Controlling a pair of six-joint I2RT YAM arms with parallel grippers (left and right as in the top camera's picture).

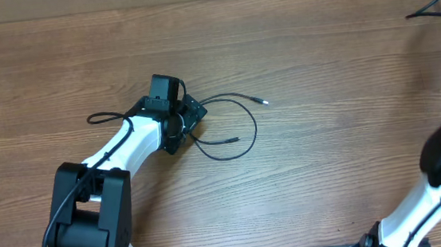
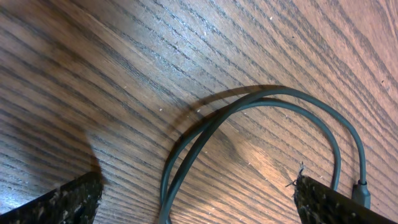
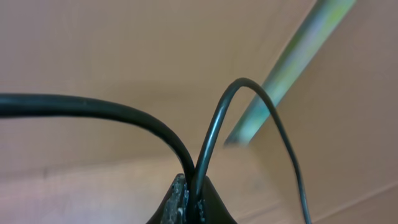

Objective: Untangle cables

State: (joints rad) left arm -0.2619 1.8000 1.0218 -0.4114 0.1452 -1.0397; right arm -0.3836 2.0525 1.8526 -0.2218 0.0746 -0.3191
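Well, my left tool hangs released, jaws wide, just over the cables lying looped near the middle of the table. My right tool is clenched on a thin black cable, held up by the far right corner.

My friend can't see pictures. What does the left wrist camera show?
Thin dark cables loop and cross on a brown wooden table, right between the two black fingers of the open left pincer. One cable ends in a small plug beside one finger.
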